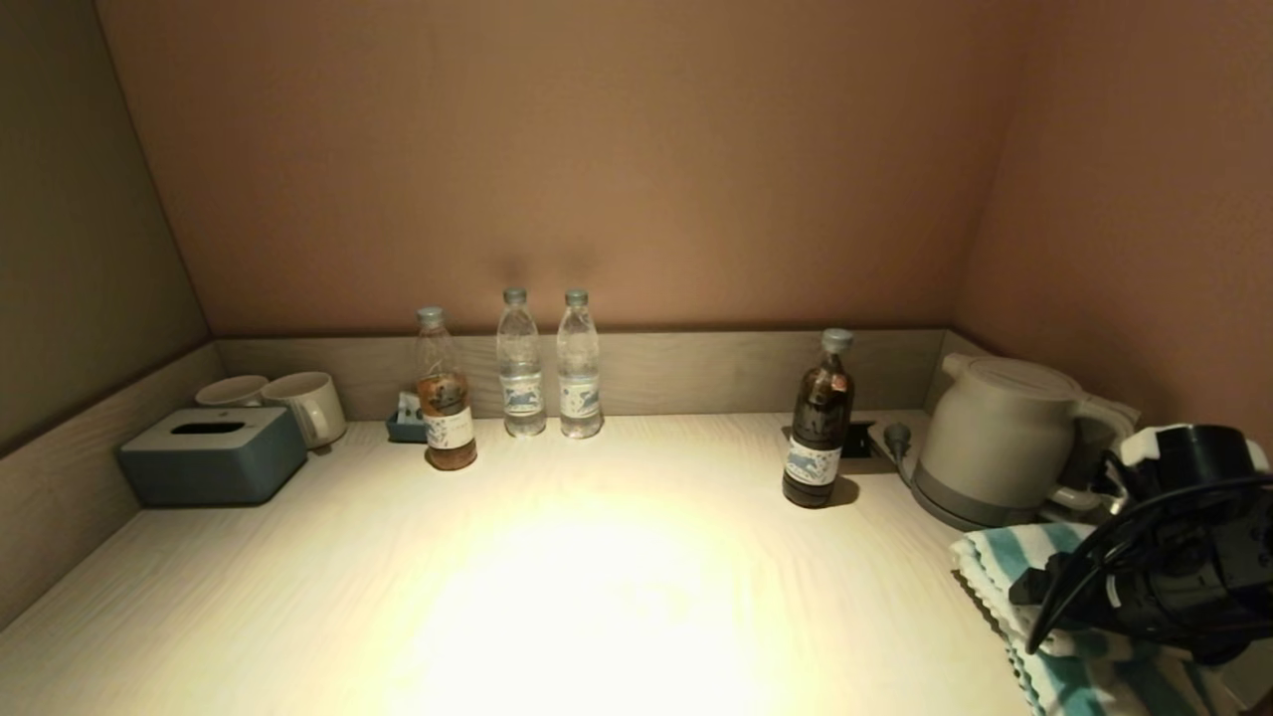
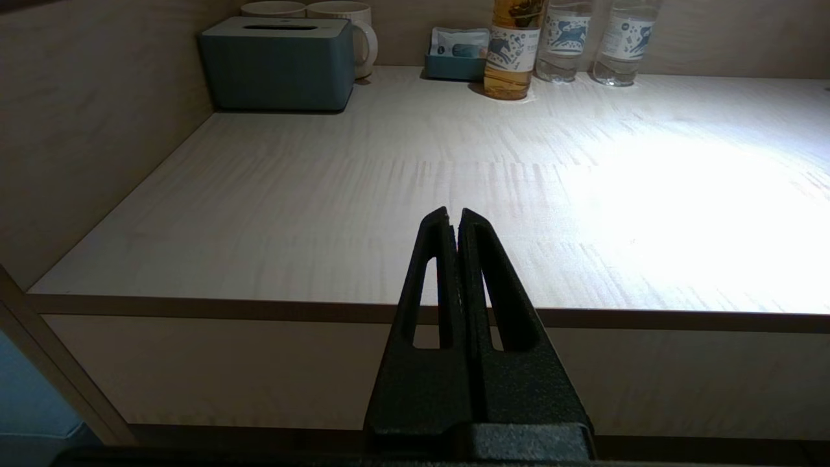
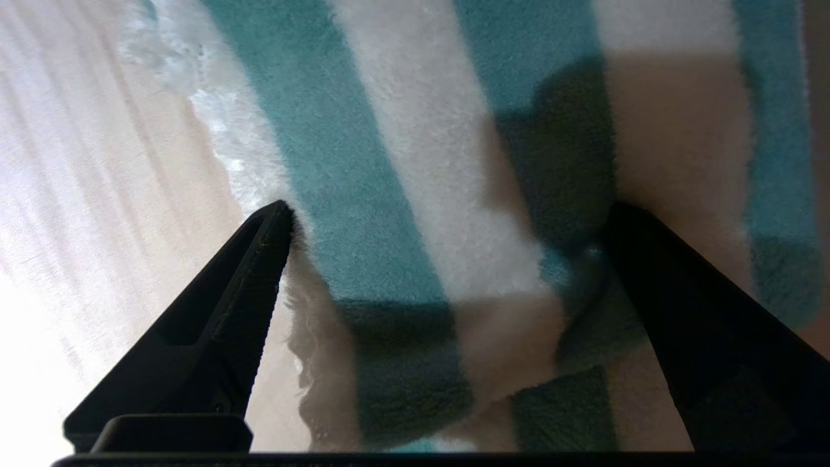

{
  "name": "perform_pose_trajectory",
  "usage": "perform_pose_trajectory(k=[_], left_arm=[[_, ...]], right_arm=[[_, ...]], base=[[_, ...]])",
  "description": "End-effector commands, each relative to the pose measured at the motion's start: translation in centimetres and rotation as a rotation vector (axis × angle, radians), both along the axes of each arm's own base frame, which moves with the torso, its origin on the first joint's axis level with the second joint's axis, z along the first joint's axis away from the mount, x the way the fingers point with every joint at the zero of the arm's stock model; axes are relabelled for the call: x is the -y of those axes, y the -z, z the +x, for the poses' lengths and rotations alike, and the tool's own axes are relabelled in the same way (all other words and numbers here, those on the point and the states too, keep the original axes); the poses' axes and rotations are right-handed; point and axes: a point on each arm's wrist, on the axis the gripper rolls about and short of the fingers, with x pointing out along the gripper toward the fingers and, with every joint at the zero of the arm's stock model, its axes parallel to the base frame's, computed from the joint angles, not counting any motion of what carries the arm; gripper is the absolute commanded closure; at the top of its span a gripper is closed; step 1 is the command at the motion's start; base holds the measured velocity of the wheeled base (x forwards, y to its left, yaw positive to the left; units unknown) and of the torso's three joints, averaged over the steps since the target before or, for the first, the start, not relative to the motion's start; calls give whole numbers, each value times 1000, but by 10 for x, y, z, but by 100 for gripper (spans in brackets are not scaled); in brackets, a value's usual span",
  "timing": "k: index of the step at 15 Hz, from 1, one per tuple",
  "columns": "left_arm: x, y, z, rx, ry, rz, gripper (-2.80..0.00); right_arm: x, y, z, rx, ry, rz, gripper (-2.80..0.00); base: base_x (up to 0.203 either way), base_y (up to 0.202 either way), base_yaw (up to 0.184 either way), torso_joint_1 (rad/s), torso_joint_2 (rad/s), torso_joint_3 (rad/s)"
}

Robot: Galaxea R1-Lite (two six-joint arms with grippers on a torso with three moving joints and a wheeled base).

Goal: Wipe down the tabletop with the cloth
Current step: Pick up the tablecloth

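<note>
Tabletop (image 1: 597,597): wide, pale wood grain, bright glare patch mid-surface, low rim at back and sides. Most of it bare; clutter sits along the back.

Cloth (image 1: 1034,567): teal and white stripes, lying flat at the near right corner, just in front of the kettle (image 1: 995,438). Right gripper (image 3: 447,217) poised directly over it, fingers spread wide with one tip near the scalloped edge and the other over the stripes; nothing held yet. Whether the tips already touch the pile is hard to tell.

Risks, as I judge them:
- Closing on a flat cloth may pinch only a shallow fold; it could slip free mid-stroke.
- Kettle and its cord close behind the cloth: a lift or backward swing may snag them.
- Dark bottle (image 1: 820,423) stands forward of the rim, in the sweep path leftward; tall, narrow, likely to tip if brushed.
- Amber bottle (image 1: 445,393) and two clear water bottles (image 1: 549,368): same hazard on a far stroke.
- Tissue box (image 1: 214,452) and mugs (image 1: 298,403) block the far left corner.

Left gripper (image 2: 454,217): fingers pressed together, empty, parked off the front edge at left.
</note>
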Motion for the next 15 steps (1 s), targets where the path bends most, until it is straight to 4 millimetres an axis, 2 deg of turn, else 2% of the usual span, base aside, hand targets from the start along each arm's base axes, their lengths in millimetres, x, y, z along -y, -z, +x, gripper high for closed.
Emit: perform_pose_trajectory(k=[1,7,8,15], left_arm=[[0,0,0,-2,-1,-1,0],[0,0,0,-2,-1,-1,0],[0,0,0,-2,-1,-1,0],[0,0,0,-2,-1,-1,0]], right_arm=[[2,12,5,-43,0,11,-280],[2,24,7,-86,-1,25,-280],[2,27,7,-99,-2,30,0],[2,30,7,-110,-4,33,0]], base=[[0,0,0,0,0,0],[0,0,0,0,0,0],[0,0,0,0,0,0],[0,0,0,0,0,0]])
